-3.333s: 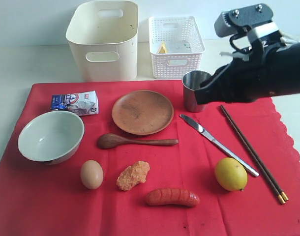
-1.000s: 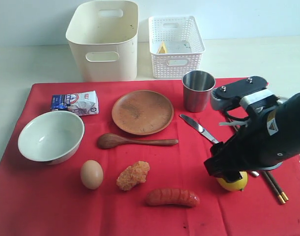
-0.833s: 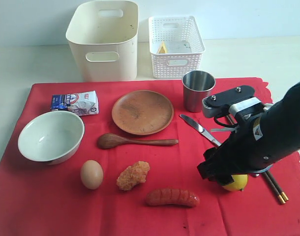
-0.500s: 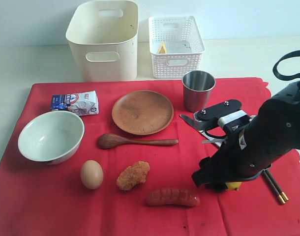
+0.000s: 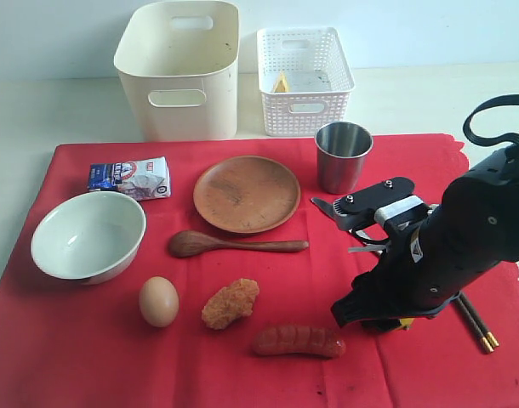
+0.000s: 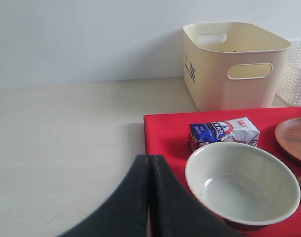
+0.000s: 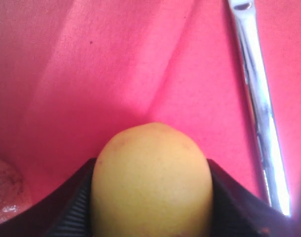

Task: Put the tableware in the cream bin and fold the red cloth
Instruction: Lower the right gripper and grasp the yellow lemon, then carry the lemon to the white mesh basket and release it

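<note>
A white lattice basket [image 5: 305, 81] stands at the back on the pale tabletop [image 5: 38, 110], with a yellow wedge [image 5: 281, 83] inside it. A blue-and-white packet [image 5: 129, 178] lies toward the left. Along the front sit an egg [image 5: 159, 301], a crumbly orange lump [image 5: 230, 303] just beside it and a reddish sausage [image 5: 298, 341] — a lemon [image 7: 151, 182] lies further right, mostly hidden in the exterior view

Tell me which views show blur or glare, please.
Right wrist view: the lemon looks soft up close, and the steel knife carries a bright glare streak; left wrist view: the dark fingers are blurred; exterior view: evenly lit, sharp.
</note>
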Controlling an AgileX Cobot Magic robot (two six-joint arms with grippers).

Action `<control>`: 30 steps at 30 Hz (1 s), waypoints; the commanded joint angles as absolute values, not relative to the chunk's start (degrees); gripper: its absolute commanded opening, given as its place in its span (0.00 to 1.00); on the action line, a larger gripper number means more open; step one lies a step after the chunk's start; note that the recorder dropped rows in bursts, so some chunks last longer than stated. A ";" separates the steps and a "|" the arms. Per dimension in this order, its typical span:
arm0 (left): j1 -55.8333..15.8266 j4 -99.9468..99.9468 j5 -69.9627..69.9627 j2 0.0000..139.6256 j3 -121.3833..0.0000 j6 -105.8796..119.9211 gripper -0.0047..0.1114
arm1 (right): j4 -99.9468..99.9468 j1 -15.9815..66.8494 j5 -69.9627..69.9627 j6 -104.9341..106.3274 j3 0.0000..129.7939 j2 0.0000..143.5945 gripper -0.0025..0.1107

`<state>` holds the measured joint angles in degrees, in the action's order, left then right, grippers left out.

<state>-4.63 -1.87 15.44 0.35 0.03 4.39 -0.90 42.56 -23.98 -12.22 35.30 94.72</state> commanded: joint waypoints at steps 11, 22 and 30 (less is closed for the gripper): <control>-4.58 -2.44 15.29 0.00 0.00 4.24 0.05 | 2.03 42.65 -22.59 -11.73 35.09 94.71 0.19; -4.58 -2.44 15.29 0.00 0.00 4.24 0.05 | 2.03 42.65 -22.76 -11.61 35.09 94.62 0.02; -4.58 -2.44 15.29 0.00 0.00 4.24 0.05 | 3.08 42.65 -28.03 -11.61 38.88 90.58 0.02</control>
<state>-4.63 -1.87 15.44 0.35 0.03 4.39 2.94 42.56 -27.56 -11.97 37.49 92.84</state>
